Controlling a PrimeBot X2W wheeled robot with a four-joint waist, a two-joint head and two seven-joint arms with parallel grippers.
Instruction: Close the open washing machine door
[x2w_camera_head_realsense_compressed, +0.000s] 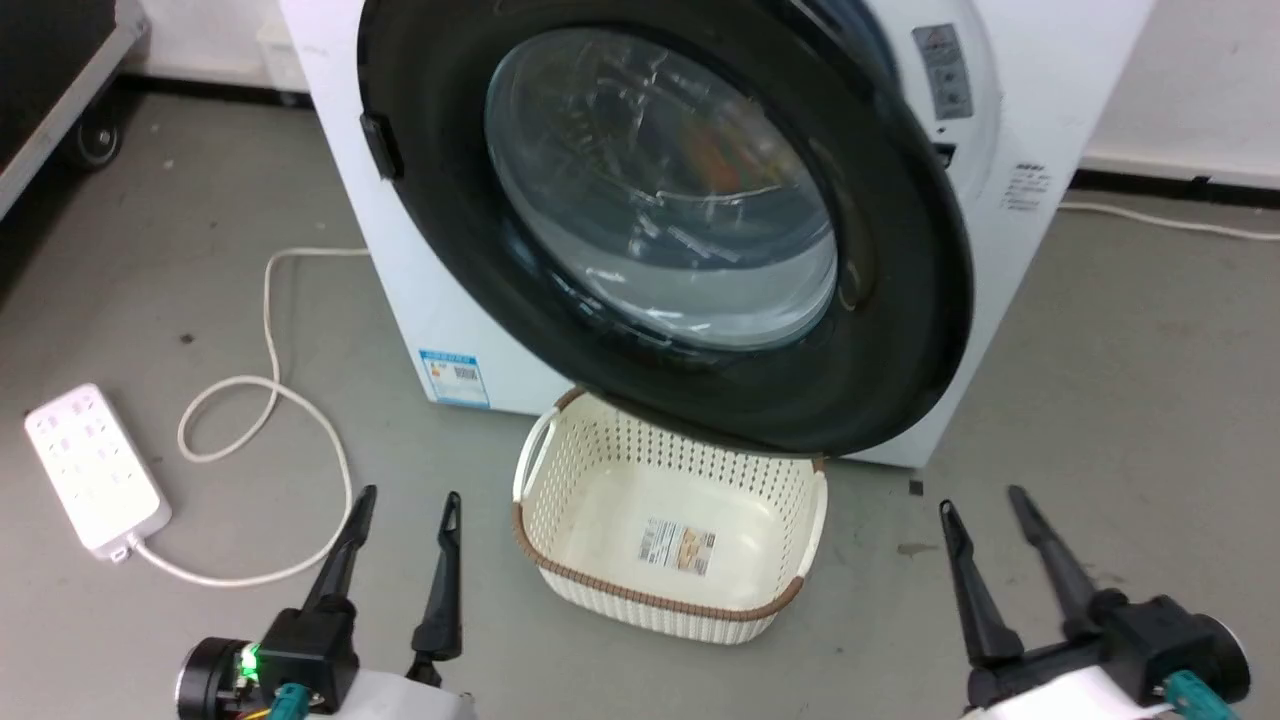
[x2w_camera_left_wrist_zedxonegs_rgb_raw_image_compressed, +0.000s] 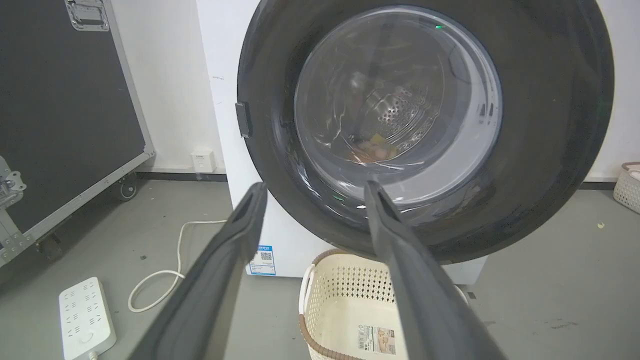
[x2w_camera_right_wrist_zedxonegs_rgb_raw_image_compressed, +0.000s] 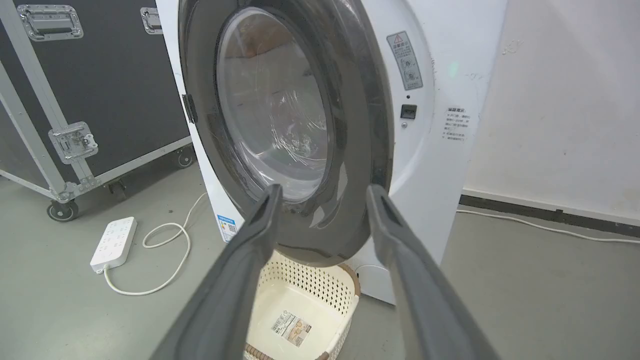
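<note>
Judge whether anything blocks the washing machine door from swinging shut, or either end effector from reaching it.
Nothing visible does. The basket sits below the washing machine door, seemingly clear of its swing. The left end effector and right end effector face it unobstructed.

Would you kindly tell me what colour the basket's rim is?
Brown, on the cream basket; clearest in the head view.
</note>
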